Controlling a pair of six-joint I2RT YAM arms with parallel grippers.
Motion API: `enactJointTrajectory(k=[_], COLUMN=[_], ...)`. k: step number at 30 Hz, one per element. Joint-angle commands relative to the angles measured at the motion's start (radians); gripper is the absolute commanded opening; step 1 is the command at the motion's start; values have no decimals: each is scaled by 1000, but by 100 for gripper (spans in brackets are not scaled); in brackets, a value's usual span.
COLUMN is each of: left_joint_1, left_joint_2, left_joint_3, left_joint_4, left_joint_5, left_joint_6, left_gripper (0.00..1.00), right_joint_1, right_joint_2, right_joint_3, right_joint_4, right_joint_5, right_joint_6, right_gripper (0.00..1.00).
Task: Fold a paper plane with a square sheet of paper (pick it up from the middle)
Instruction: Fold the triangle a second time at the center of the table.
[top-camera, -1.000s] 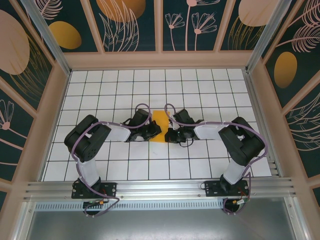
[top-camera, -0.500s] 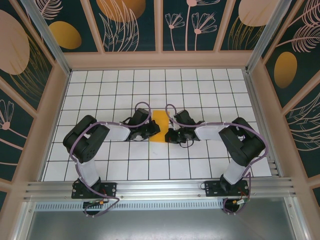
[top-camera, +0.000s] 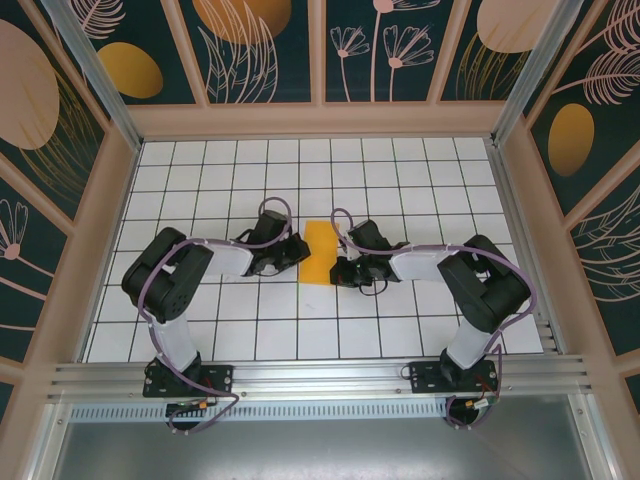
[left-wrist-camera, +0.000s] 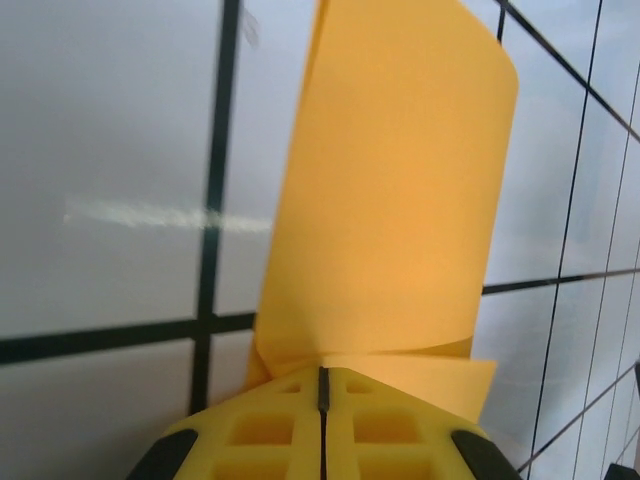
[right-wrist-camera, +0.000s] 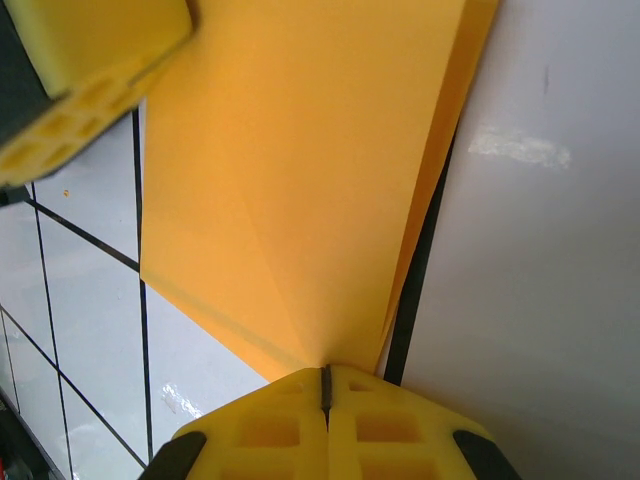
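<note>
The square sheet of paper is a narrow, folded orange-yellow shape in the middle of the table, between my two grippers. My left gripper meets its left edge. In the left wrist view its jaws are shut, the paper rises from their tip, and a small flap lies over the right finger. My right gripper is at the paper's lower right edge. Its jaws are shut on the paper, and creases run out from the pinch. A left finger sits at the paper's left edge.
The white gridded table is walled on three sides by dark patterned panels. A metal rail with both arm bases runs along the near edge. The purple cables loop over the wrists.
My left gripper and forearm have shifted left and slightly toward the back, uncovering more of the paper's left side. The right gripper has stayed where it was.
</note>
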Motion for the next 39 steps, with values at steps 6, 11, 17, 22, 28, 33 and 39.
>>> enactJointTrajectory(k=[6, 11, 17, 22, 28, 33, 39], left_joint_1=[68, 68, 49, -36, -101, -100, -100], left_joint_2=[31, -18, -166, -166, -70, -38, -3], left_joint_3=[40, 93, 23, -44, -37, -12, 9], left_joint_4=[-73, -137, -53, 61, 75, 47, -23], left_joint_5=[-87, -98, -31, 28, 35, -16, -147], left_joint_6=[76, 134, 111, 33, 3, 22, 65], left_gripper=[9, 9, 10, 9, 7, 6, 5], right_joint_1=[4, 4, 4, 4, 4, 4, 4], right_joint_2=[54, 51, 48, 48, 42, 33, 19], right_joint_3=[-63, -55, -49, -47, -49, -55, -58], right_joint_4=[-163, -163, -163, -168, -169, -167, -164], right_joint_5=[72, 67, 63, 64, 69, 70, 62], right_joint_6=[0, 3, 4, 4, 9, 7, 3], right_gripper=[5, 5, 5, 5, 4, 5, 5])
